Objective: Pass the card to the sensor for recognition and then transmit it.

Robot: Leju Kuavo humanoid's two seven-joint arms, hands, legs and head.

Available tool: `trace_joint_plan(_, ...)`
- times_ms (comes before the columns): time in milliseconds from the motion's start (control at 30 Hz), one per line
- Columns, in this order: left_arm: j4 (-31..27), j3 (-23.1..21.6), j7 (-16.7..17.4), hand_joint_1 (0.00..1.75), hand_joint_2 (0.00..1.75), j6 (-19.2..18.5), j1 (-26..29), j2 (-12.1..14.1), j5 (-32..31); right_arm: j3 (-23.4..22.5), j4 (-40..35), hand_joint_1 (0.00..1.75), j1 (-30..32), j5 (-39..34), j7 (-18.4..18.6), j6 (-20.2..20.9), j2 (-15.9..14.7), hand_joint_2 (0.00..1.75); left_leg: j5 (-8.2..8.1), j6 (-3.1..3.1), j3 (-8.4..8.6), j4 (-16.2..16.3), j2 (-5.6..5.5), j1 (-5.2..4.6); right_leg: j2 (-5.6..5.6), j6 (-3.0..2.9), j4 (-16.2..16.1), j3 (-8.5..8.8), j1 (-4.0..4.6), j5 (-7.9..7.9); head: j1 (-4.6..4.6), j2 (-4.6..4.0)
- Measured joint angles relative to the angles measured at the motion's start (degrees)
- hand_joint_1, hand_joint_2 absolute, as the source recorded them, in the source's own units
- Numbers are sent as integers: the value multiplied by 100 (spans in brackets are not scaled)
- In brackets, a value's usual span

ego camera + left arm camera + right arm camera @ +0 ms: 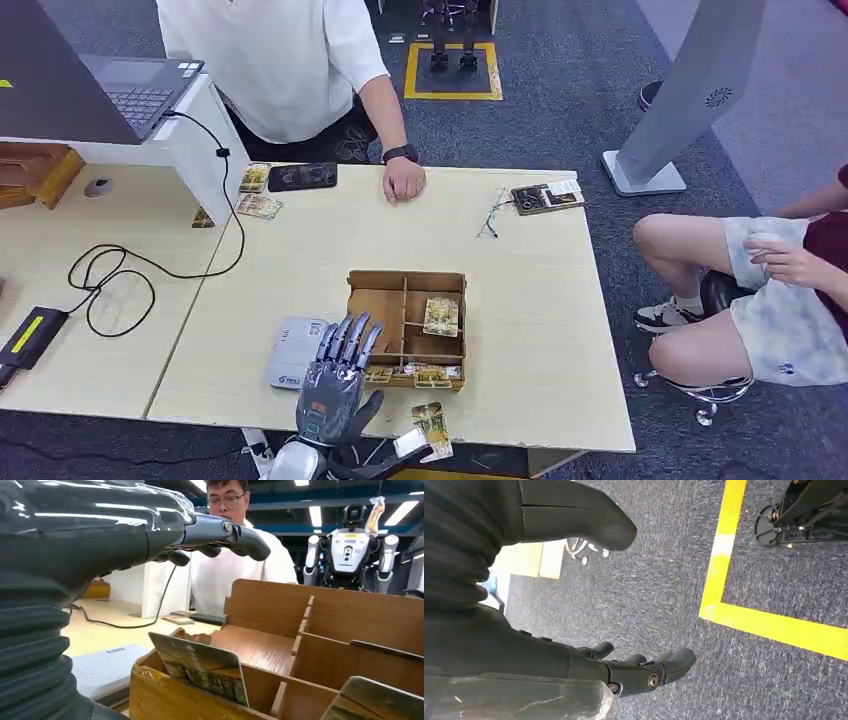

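Observation:
My left hand (335,385) hovers with fingers spread and nothing in it, over the front left corner of the wooden divided box (405,277). A picture card (202,667) stands tilted in the front compartment of the box (270,615), just below my fingers (220,532). More cards lie in the box (441,316) and one lies on the table (431,425) in front of it. The flat white sensor pad (293,352) sits left of the box, beside my hand. My right hand (644,672) hangs over the carpet, holding nothing.
A person in a white shirt sits across the table, one hand (403,182) resting on it near a black device (302,177) and loose cards (258,205). A laptop (120,90) and a looping cable (120,275) are at the left. Another person sits at the right (760,290).

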Motion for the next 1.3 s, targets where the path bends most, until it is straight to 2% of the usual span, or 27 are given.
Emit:
trace_joint_plan(267,0,0,109,0,175,-118,-2,0,-144,-42,0,0,0,2,0,0,0,175,0,0,0,0,0,0,0,0,0,0,0,0,0,0)
trace_joint_plan(300,0,0,109,7,175,-127,-2,0,-144,-46,0,0,0,2,0,-2,0,175,0,0,0,0,0,0,-1,0,0,0,0,0,-2,0)
trace_joint_plan(333,0,0,109,157,175,-129,-2,0,-144,-48,0,0,0,2,0,0,0,175,0,0,0,0,0,0,0,0,0,0,0,0,0,0)
trace_joint_plan(367,2,0,109,175,175,-133,-2,0,-146,-52,0,0,0,2,0,0,0,175,0,0,0,0,0,0,0,0,0,0,0,0,0,0)
trace_joint_plan(1033,103,0,153,175,175,-321,-13,11,-262,-116,0,0,0,0,-11,0,0,175,0,0,0,0,0,0,0,0,0,0,0,0,0,0)
trace_joint_plan(1300,118,0,87,175,175,-179,-20,24,-129,-129,0,0,0,0,-28,-2,0,175,0,0,0,0,0,0,0,0,0,0,0,0,-2,0)
